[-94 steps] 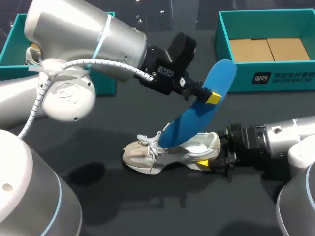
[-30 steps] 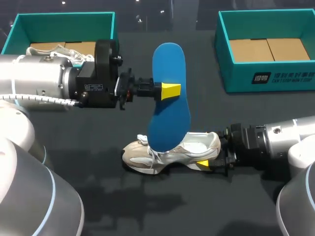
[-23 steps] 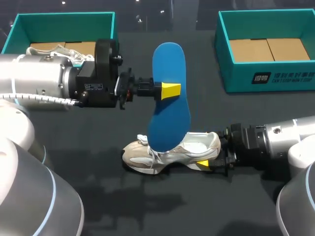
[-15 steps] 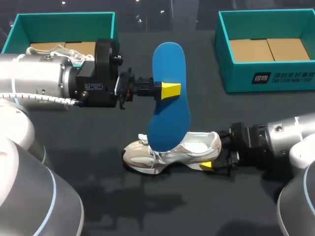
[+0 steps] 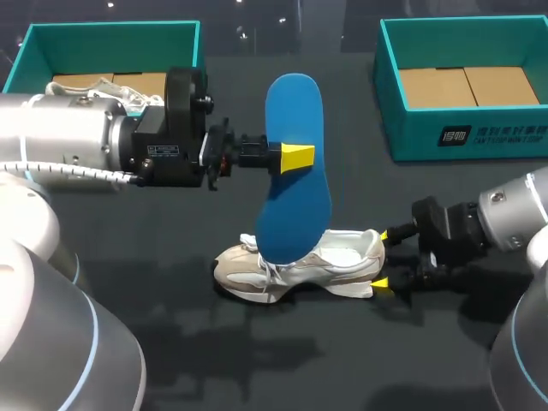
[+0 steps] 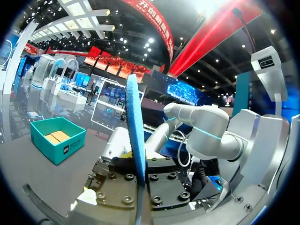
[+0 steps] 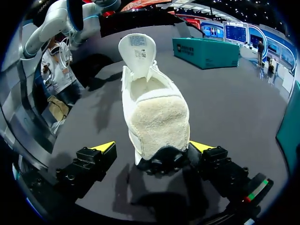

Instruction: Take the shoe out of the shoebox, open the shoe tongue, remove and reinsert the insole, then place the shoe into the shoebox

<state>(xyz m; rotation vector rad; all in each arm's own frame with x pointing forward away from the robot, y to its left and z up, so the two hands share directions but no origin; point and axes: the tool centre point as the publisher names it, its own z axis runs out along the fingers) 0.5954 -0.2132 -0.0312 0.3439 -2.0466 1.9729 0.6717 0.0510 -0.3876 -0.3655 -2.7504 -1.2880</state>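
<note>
A pale shoe (image 5: 330,265) lies on its sole in the middle of a dark table (image 5: 171,257), toe toward the robot's left and heel toward its right. The left gripper (image 5: 295,158), well above the shoe, is clamped on a blue insole (image 5: 297,205) at its middle. The insole stands nearly upright, flat face to the head camera, and its lower end overlaps the shoe's laced front; whether it touches the shoe cannot be told. In the left wrist view the insole (image 6: 135,140) shows edge-on, a thin blue strip between the fingers. The right gripper (image 5: 381,258) sits low at the shoe's heel with its fingers apart, one yellow tip on each side of the heel. In the right wrist view the shoe (image 7: 157,117) has its tongue standing up, and this gripper (image 7: 152,147) shows a gap beside one tip. Two teal boxes stand beyond the shoe, well apart from it: one (image 5: 111,30) past the toe side and one (image 5: 411,137) past the heel side. Bare table surrounds the shoe on the near side and between it and the boxes.
</note>
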